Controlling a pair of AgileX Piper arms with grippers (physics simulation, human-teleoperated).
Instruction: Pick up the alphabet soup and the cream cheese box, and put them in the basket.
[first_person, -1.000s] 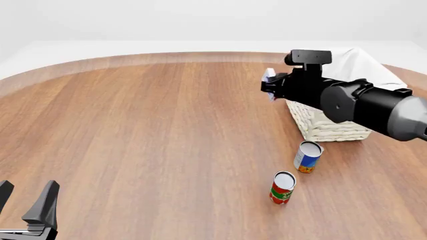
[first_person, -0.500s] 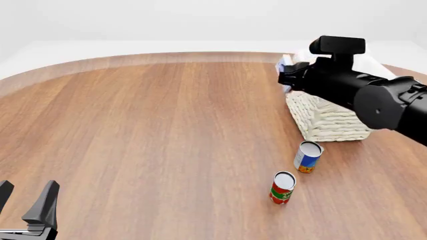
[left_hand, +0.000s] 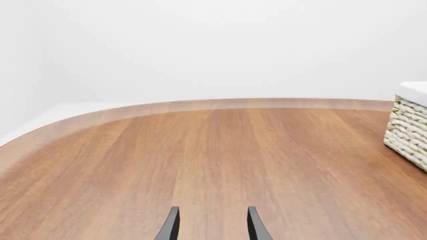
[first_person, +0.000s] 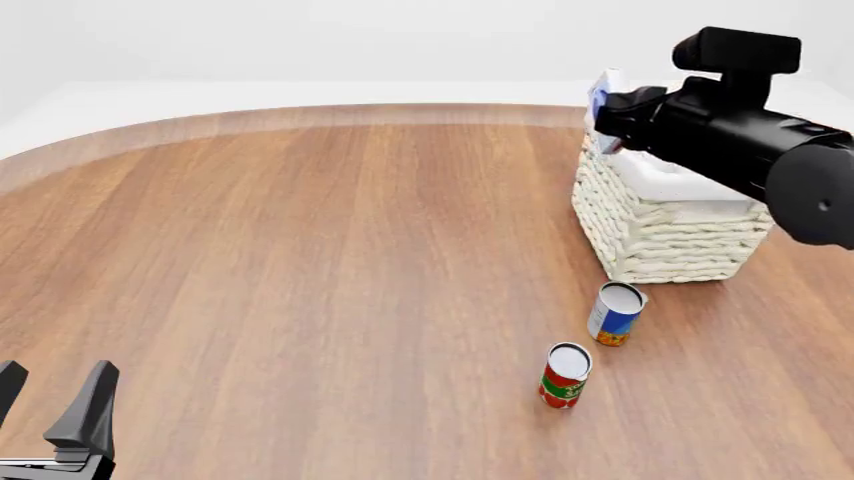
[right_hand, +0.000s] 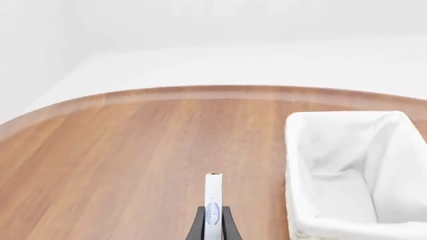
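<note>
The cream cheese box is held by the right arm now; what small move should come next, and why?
Probably carry it a little further right, over the basket's opening, before letting go. The right pincer grips the cream cheese box on edge, and in the right wrist view it sits above the wooden table, just outside the basket rim.

Basket: far right part hidden behind the right arm in the front view; only one corner shows at the left wrist view's edge.
Cream cheese box: seen edge-on, lower end hidden between the right pincer fingers; print unreadable.
Left pincer: cut off by the front view's near left corner.
</note>
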